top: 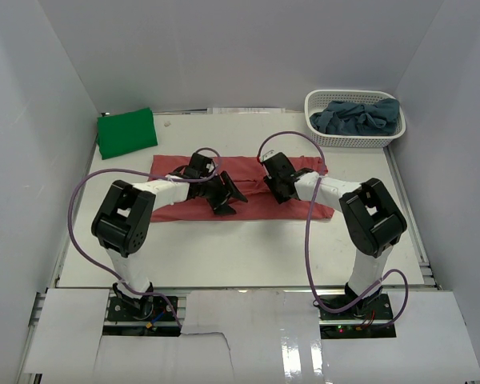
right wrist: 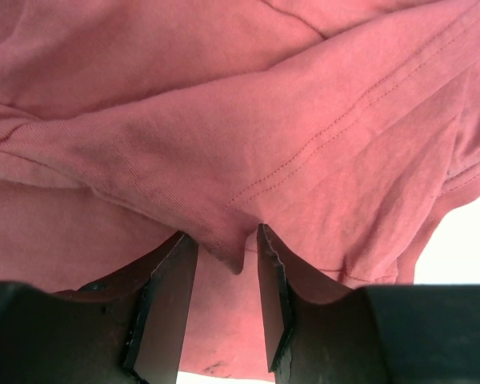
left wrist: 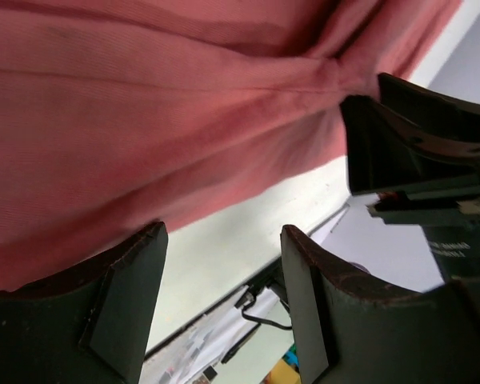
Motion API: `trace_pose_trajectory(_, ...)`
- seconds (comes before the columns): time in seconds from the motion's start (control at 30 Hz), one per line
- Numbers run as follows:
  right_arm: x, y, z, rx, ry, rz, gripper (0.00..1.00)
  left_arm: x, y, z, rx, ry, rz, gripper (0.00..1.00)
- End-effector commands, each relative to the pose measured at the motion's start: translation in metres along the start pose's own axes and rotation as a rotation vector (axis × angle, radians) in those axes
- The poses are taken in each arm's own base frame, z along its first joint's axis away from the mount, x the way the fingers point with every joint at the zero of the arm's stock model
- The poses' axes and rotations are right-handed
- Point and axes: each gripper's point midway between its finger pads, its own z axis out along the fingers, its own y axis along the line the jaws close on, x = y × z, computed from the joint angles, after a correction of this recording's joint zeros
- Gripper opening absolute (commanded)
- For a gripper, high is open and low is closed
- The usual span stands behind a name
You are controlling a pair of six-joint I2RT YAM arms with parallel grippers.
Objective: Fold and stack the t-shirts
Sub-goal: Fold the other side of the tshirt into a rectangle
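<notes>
Currently left gripper [left wrist: 224, 234] spread, empty; right gripper [right wrist: 222, 242] half-closed astride red t-shirt [right wrist: 224, 120] fold.

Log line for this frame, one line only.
stage: folding salmon-red t-shirt, laid across mid-table | left gripper: open at its near edge | right gripper: shirt fold between fingers, grip unconfirmed | green t-shirt: folded, far left

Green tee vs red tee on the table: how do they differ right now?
The bright green cloth t-shirt is folded into a compact rectangle; the salmon-red cloth t-shirt lies spread in a long wrinkled band. Green sits at the far left corner; red spans the middle. No gripper is at green; the left gripper and right gripper are both at red. Both: plain cloth on the white table.
</notes>
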Motion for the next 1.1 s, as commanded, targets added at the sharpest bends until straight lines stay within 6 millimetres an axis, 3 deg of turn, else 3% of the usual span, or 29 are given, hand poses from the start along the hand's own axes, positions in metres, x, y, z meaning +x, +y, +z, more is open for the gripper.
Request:
trace_pose_trajectory(0.0, -0.028, -0.006, -0.006, 0.028, -0.073, 0.009, 0.42, -0.003, 0.025, 0.008, -0.080, -0.036, 0.006, 0.69)
trace_pose_trajectory(0.2, -0.031, -0.006, -0.005, 0.029, -0.079, 0.003, 0.41, -0.007, 0.043, 0.015, -0.144, -0.055, -0.007, 0.69)
trace_pose_trajectory(0.33, -0.035, -0.005, -0.004, 0.026, -0.087, 0.004, 0.35, -0.003, 0.048, 0.018, -0.161, -0.048, -0.004, 0.69)
trace_pose_trajectory(0.53, -0.040, -0.003, 0.003, 0.022, -0.070, -0.009, 0.09, 0.003, 0.053, 0.021, -0.175, -0.038, 0.005, 0.69)
trace_pose_trajectory(0.8, -0.057, -0.010, 0.002, 0.058, -0.089, -0.031, 0.10, 0.007, 0.053, 0.024, -0.180, -0.022, 0.005, 0.69)
trace_pose_trajectory(1.07, -0.102, -0.022, 0.007, 0.116, -0.142, -0.083, 0.10, 0.011, 0.054, 0.025, -0.187, -0.014, 0.009, 0.69)
